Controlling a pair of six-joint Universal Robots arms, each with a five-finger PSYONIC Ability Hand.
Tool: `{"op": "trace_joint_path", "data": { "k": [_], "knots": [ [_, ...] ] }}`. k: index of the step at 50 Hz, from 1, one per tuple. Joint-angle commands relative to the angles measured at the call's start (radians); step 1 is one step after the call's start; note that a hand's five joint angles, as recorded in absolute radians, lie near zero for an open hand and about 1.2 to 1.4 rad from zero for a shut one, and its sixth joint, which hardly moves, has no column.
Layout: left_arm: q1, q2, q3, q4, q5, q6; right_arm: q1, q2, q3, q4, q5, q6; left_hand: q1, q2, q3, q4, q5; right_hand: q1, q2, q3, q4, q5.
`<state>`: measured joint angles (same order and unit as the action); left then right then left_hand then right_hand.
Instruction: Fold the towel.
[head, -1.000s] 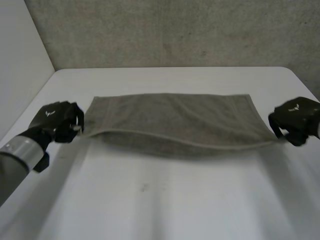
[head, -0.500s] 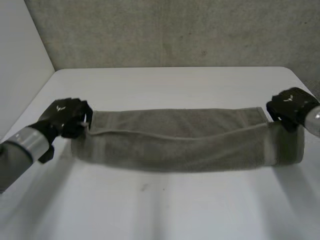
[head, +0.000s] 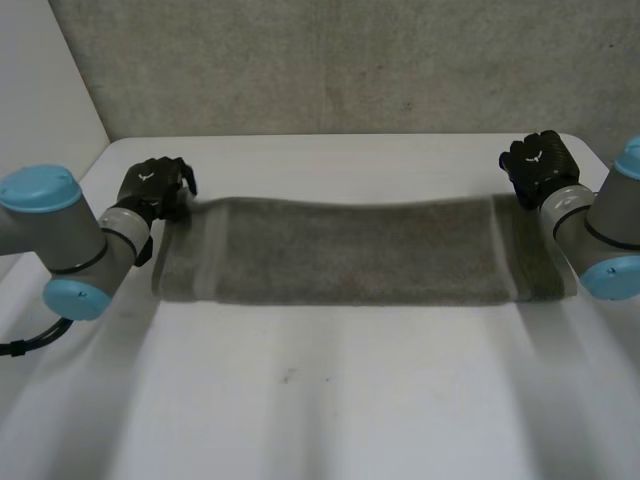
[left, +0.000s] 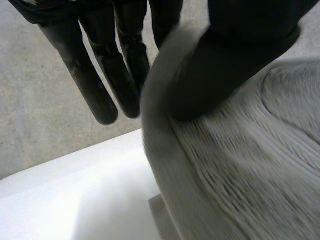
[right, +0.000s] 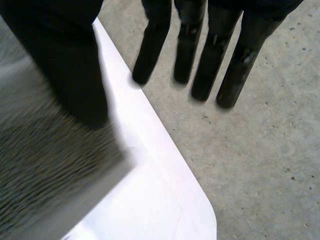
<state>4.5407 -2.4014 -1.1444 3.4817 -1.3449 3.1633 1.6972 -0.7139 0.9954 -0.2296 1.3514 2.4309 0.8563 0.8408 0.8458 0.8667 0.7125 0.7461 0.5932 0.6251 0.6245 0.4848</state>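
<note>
A grey towel (head: 350, 255) lies folded as a long strip across the white table (head: 330, 400). My left hand (head: 155, 188) is at its far left corner and my right hand (head: 540, 162) at its far right corner. In the left wrist view the fingers (left: 95, 85) are straight and spread away from the thumb (left: 225, 65), which rests on the towel (left: 240, 165); the hand is open. In the right wrist view the fingers (right: 200, 60) point straight past the table's edge, and the thumb (right: 65, 65) stands at the towel's corner (right: 45, 165); this hand is open too.
The table's rounded far right corner (right: 200, 215) lies just beyond my right hand. A grey rough floor lies beyond the table and a white wall (head: 40, 120) rises at the left. Bare table stretches in front of the towel.
Both hands carried the towel's near edge away to the far edge, laying it in half. Their fingers went from curled on the cloth to straight.
</note>
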Motion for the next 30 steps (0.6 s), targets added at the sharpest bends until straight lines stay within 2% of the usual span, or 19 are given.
{"op": "trace_joint_path", "data": {
  "k": [1, 6, 10, 13, 14, 18, 20, 22, 26, 30],
  "knots": [
    [-0.034, -0.006, 0.025, -0.041, -0.002, 0.000, 0.010, 0.018, -0.027, 0.004, 0.006, 0.000, -0.682, -0.666, -0.671, -0.692, -0.713, -0.572, -0.419, -0.451, -0.450, -0.485],
    [-0.035, 0.086, -0.021, -0.105, -0.002, -0.006, 0.013, -0.087, 0.023, 0.009, 0.008, 0.031, -0.682, -0.666, -0.671, -0.692, -0.713, -0.572, -0.419, -0.451, -0.450, -0.485],
    [-0.032, 0.180, -0.103, -0.133, 0.001, -0.005, 0.006, -0.230, 0.167, 0.015, -0.001, 0.082, -0.682, -0.666, -0.671, -0.692, -0.713, -0.572, -0.419, -0.451, -0.450, -0.485],
    [-0.020, 0.348, -0.286, -0.128, 0.006, -0.003, 0.001, -0.323, 0.270, 0.039, 0.000, 0.096, -0.682, -0.666, -0.671, -0.692, -0.713, -0.572, -0.419, -0.451, -0.450, -0.485],
    [-0.020, 0.349, -0.287, -0.128, 0.006, -0.003, -0.001, -0.359, 0.319, 0.077, 0.000, 0.094, -0.682, -0.666, -0.671, -0.692, -0.713, -0.572, -0.419, -0.451, -0.450, -0.485],
    [-0.014, 0.479, -0.446, -0.078, 0.003, -0.005, -0.028, -0.397, 0.381, 0.191, -0.001, 0.099, -0.682, -0.666, -0.671, -0.692, -0.713, -0.572, -0.419, -0.451, -0.450, -0.485],
    [-0.015, 0.511, -0.495, -0.053, 0.003, -0.006, -0.076, -0.409, 0.434, 0.294, -0.011, 0.102, -0.682, -0.666, -0.671, -0.692, -0.713, -0.572, -0.419, -0.451, -0.450, -0.485],
    [-0.017, 0.536, -0.545, -0.027, 0.003, -0.006, -0.086, -0.407, 0.463, 0.317, -0.012, 0.102, -0.682, -0.666, -0.671, -0.692, -0.713, -0.567, -0.415, -0.446, -0.446, -0.481],
    [-0.026, 0.568, -0.652, 0.081, 0.000, -0.006, -0.102, -0.403, 0.519, 0.288, -0.035, 0.102, -0.682, -0.666, -0.671, -0.692, -0.713, -0.450, -0.297, -0.329, -0.328, -0.363],
    [-0.031, 0.571, -0.693, 0.149, -0.003, 0.000, -0.142, -0.374, 0.581, 0.170, -0.102, 0.102, -0.682, -0.666, -0.671, -0.692, -0.713, -0.257, -0.104, -0.136, -0.135, -0.170]
  ]
}}
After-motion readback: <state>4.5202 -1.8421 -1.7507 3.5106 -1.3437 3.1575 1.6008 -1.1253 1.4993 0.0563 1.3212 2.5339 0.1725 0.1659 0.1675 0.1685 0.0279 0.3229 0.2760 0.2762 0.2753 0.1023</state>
